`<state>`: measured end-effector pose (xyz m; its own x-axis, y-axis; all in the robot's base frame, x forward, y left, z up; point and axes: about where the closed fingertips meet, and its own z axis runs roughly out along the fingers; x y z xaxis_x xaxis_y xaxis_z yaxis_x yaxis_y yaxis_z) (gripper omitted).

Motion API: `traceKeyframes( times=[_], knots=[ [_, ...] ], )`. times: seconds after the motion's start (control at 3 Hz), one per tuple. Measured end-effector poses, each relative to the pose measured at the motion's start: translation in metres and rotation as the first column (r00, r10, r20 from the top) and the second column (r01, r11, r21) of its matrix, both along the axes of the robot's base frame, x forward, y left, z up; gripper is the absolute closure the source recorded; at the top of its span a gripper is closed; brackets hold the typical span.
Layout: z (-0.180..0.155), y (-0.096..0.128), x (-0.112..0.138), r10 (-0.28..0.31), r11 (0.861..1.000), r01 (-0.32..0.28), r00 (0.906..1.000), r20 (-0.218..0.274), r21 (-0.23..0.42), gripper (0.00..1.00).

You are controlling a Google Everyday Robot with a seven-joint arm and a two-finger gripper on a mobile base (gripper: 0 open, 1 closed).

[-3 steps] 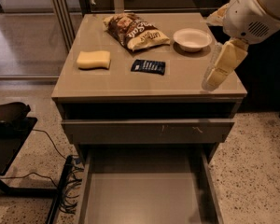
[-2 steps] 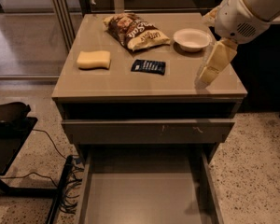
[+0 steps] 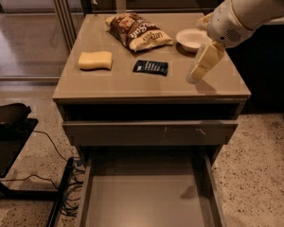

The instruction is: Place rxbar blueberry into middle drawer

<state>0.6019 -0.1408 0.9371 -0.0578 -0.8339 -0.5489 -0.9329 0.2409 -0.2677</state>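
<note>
Camera view: one look down onto a cabinet top (image 3: 132, 82), with two drawers showing below it.
Rxbar blueberry (image 3: 151, 67): dark navy wrapper with white print, lying flat on the cabinet top near its middle, between the sponge (image 3: 95, 60) and the gripper (image 3: 195, 74), touching neither.
Neighbours: chip bag (image 3: 138, 31) just behind the bar; white bowl (image 3: 191, 38) to the right of the bag, near the arm.
Gripper: cream-coloured, slanting down over the top beside the bar and apart from it. It is open. It does not have the bar.
Middle drawer (image 3: 146, 200): pulled out at the bottom of the view, floor bare, thin side walls. It sits below the scuffed drawer front (image 3: 151, 132) and well apart from the bar.
Weight, judged: very light, no strain on the arm.
Stiffness, judged: a firm slab inside that may flex a little. Not fragile.
Surface, judged: smooth wrapper, likely slippery against the table and against the pads.
Where to take hold, judged: across the narrow width at mid-length, coming straight down until almost on the table.
Risk, judged: the bar lies so low that a shallow pinch may skid it sideways or catch only loose wrapper.
</note>
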Motion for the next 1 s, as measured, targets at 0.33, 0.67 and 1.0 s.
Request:
traceKeyframes(
  times=[0.33, 0.67, 1.0],
  knots=[
    [-0.017, 0.009, 0.028, 0.014, 0.997, -0.013, 0.9999, -0.009, 0.074, 0.00],
    [-0.034, 0.022, 0.056, 0.028, 0.990, -0.024, 0.9994, -0.023, 0.136, 0.00],
    [-0.052, 0.036, 0.077, 0.044, 0.988, -0.037, 0.9978, -0.049, 0.152, 0.00]
  ],
)
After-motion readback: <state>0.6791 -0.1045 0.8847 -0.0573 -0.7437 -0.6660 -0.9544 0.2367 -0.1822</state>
